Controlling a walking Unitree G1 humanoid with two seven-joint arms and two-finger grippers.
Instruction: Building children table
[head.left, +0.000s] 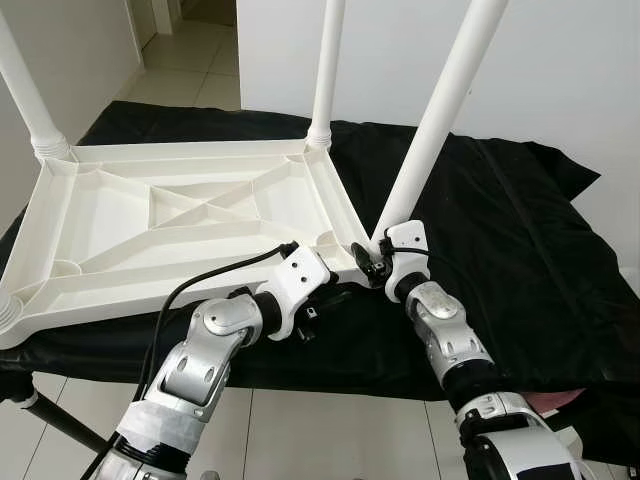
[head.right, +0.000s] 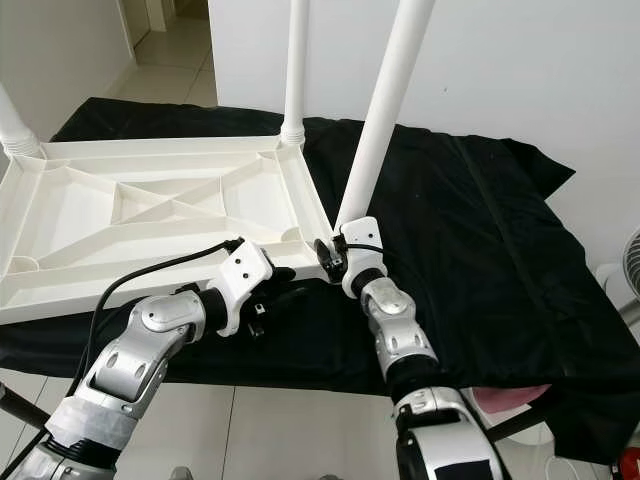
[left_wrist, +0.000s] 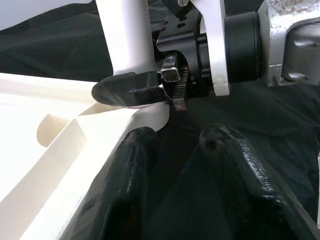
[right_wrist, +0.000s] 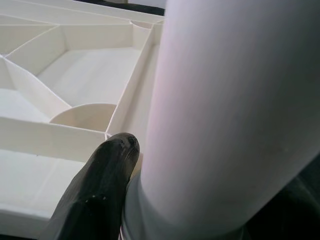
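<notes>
A white plastic table top (head.left: 110, 215) lies upside down on a black cloth, its ribbed underside facing up. Upright legs stand at its far left corner (head.left: 25, 90) and far right corner (head.left: 328, 60). A third leg (head.left: 440, 110) leans to the right from the near right corner. My right gripper (head.left: 372, 258) is shut on that leg's base; one black finger (right_wrist: 95, 195) presses its side. My left gripper (head.left: 335, 295) sits low at the same corner, open, with one finger (left_wrist: 125, 175) by the table's rim and only cloth in the gap.
The black cloth (head.left: 520, 230) covers the raised surface and hangs over its edges. A short leg stub (head.left: 8, 315) sticks out at the near left corner. Tiled floor lies below, a white wall behind, and a fan (head.right: 630, 260) at the far right.
</notes>
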